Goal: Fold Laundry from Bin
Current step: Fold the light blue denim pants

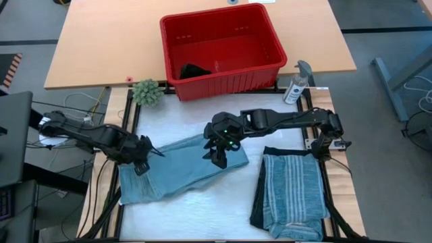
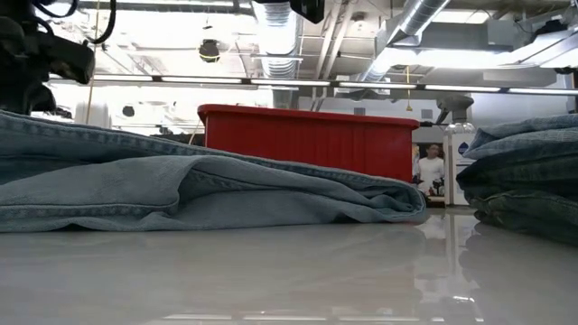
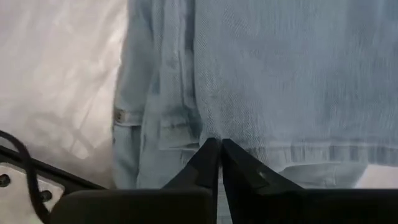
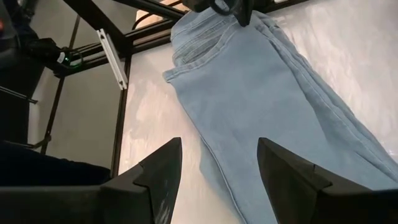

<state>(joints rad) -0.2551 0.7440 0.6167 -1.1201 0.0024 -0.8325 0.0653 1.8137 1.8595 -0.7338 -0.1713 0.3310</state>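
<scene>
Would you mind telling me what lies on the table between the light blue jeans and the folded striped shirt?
Nothing: in the high view, bare white tabletop separates the light blue jeans from the folded striped shirt; the low view shows the same empty gap.

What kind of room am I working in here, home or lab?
Most likely a lab or workshop, not a home. The low view shows exposed ceiling ducts and strip lights over an open hall, and the high view shows the work table on a black metal frame with cables trailing beside it.
</scene>
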